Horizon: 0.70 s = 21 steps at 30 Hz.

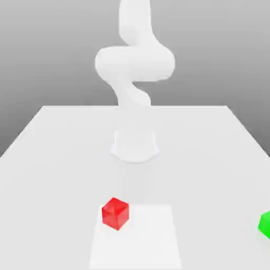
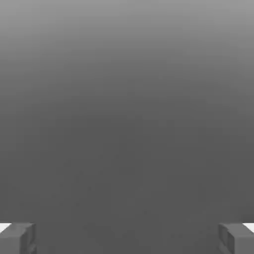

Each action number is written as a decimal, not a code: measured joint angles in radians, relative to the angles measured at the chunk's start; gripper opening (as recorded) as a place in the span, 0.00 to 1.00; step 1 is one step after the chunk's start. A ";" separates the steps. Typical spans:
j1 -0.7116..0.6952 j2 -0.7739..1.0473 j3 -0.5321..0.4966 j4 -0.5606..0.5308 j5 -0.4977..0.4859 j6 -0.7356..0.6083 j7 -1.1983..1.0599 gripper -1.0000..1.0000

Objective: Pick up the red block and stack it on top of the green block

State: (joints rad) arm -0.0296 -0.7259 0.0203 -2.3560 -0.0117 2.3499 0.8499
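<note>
I'm looking into a bare simulated robot lab: a white robot arm (image 1: 135,63) rises from its round base (image 1: 135,146) toward 12 o'clock on a plain pale tabletop (image 1: 58,184). A lighter rectangular patch (image 1: 140,242) lies at 6 o'clock, and a blank grey gradient backdrop (image 1: 42,52) stands behind.

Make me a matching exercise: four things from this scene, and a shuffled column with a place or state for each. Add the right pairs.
Things
1. red block
2. green block
3. pincer
4. white arm

Places and states
A. open, holding nothing
B. at a corner of the pale square
C. standing beyond both blocks in the exterior view
D. cut off by the exterior view's right edge

Pairs: 1-B, 2-D, 3-A, 4-C
</note>
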 joint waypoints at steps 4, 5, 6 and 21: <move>-0.051 0.144 0.029 -0.103 -0.022 0.094 0.095 0.50; -0.063 0.179 0.035 -0.128 -0.026 0.117 0.118 0.50; -0.075 0.214 0.040 -0.153 -0.031 0.140 0.140 0.50; -0.158 0.783 0.030 -0.465 0.004 0.534 0.375 0.50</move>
State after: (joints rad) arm -0.1876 0.0568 0.0501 -2.8214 -0.0078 2.8835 1.2248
